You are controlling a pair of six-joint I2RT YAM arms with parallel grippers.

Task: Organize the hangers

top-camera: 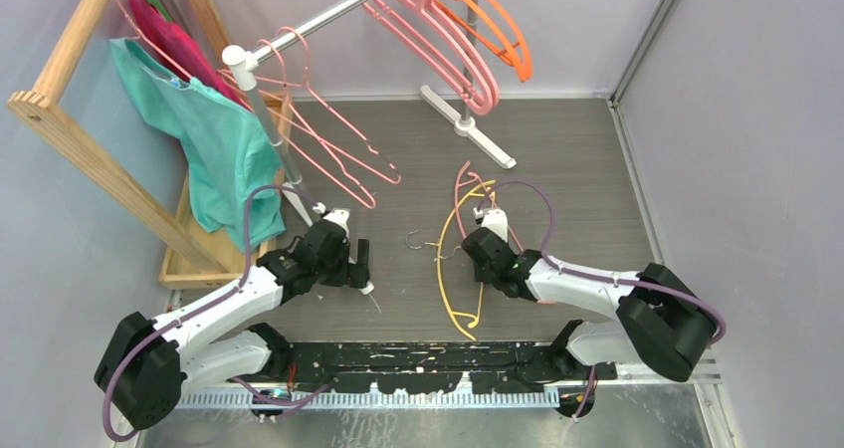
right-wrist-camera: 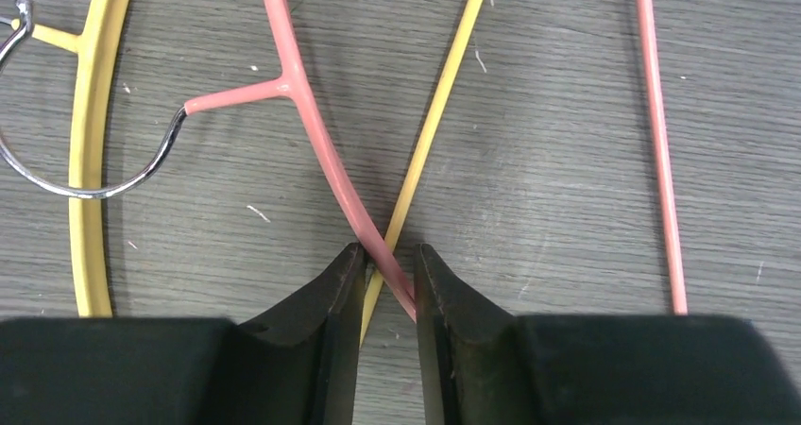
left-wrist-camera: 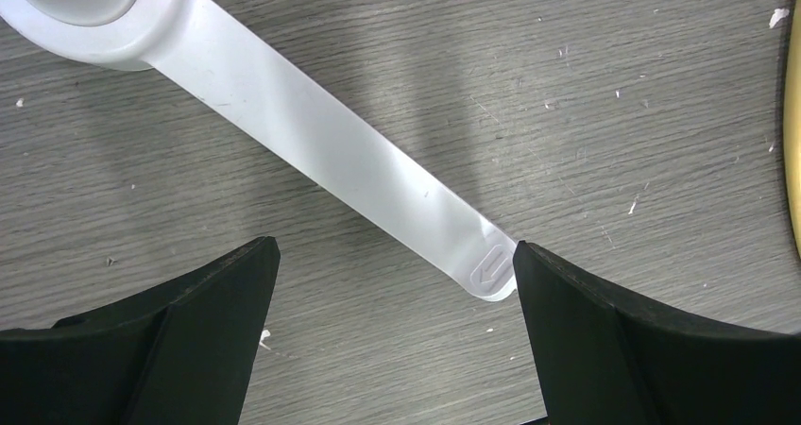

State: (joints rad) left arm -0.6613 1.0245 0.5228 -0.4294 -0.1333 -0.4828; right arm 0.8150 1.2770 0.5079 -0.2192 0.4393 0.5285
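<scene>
Two thin hangers lie crossed on the table, a pink hanger (right-wrist-camera: 312, 123) over a yellow hanger (right-wrist-camera: 90, 161). My right gripper (right-wrist-camera: 387, 264) is down at their crossing, jaws narrowed onto the pink wire, with a yellow wire also between them. From above, the right gripper (top-camera: 485, 212) sits over the middle of the pink hanger (top-camera: 461, 194) and yellow hanger (top-camera: 443, 269). Thick pink hangers (top-camera: 438, 40), orange hangers (top-camera: 498, 30) and thin pink hangers (top-camera: 328, 139) hang on the rail (top-camera: 318, 20). My left gripper (left-wrist-camera: 392, 274) is open and empty above the rack's white foot (left-wrist-camera: 312, 132).
A wooden frame (top-camera: 80, 139) stands at the left, with teal and magenta garments (top-camera: 219, 139) draped on a hanger. The rack's far foot (top-camera: 468, 124) rests at the back centre. Grey walls close the sides. A metal hook (right-wrist-camera: 57, 184) lies beside the yellow hanger.
</scene>
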